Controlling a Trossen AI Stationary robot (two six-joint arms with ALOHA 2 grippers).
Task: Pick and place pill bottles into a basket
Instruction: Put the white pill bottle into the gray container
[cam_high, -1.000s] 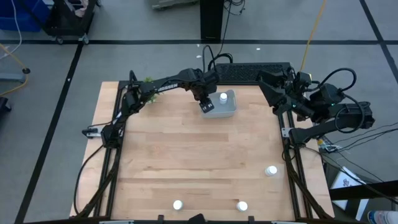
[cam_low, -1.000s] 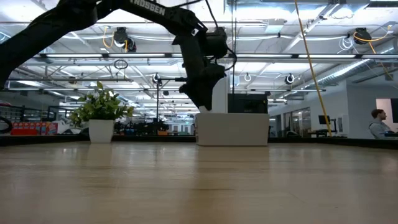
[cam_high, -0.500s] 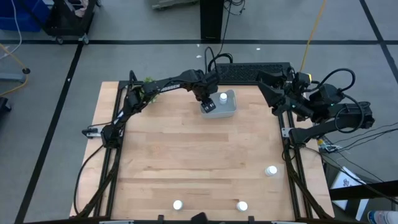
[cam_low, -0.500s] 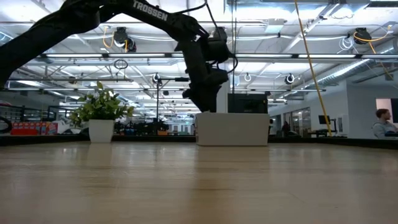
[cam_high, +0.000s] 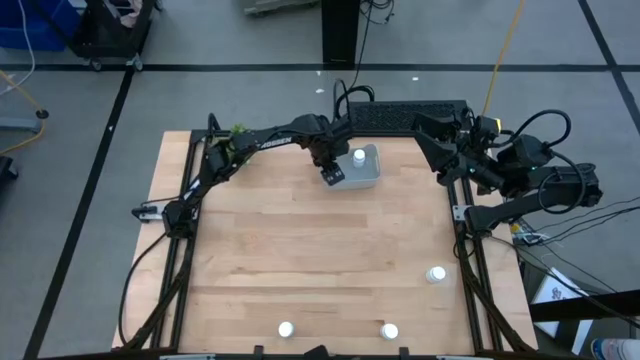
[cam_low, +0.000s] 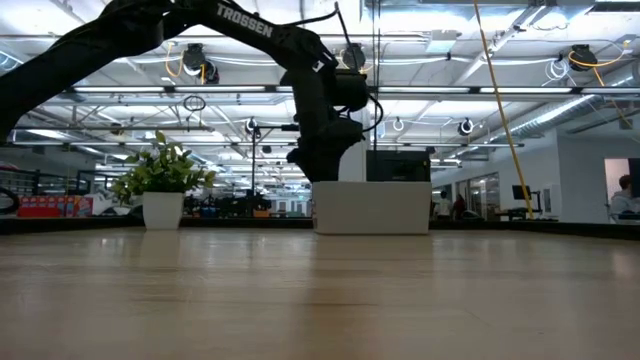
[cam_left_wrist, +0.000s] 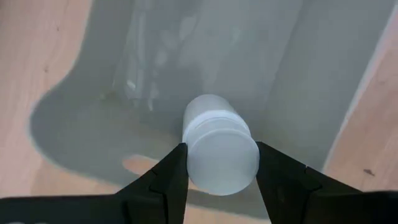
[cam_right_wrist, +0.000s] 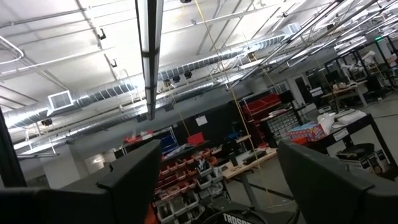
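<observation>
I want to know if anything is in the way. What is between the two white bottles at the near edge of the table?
Nothing. In the high view, only bare wooden table lies between the two small white pill bottles.

the left arm (cam_low: 150, 25) bears the white word "trossen"; part of the same word is legible at the bottom of the right wrist view.

The pill bottles (cam_high: 436, 274) are coloured plain white, caps included. The basket (cam_high: 368, 176) is finished in pale grey-blue. The tabletop (cam_high: 310, 260) shows light wood grain. Both arms are black; the plant (cam_low: 160, 170) is green in a white pot.
</observation>
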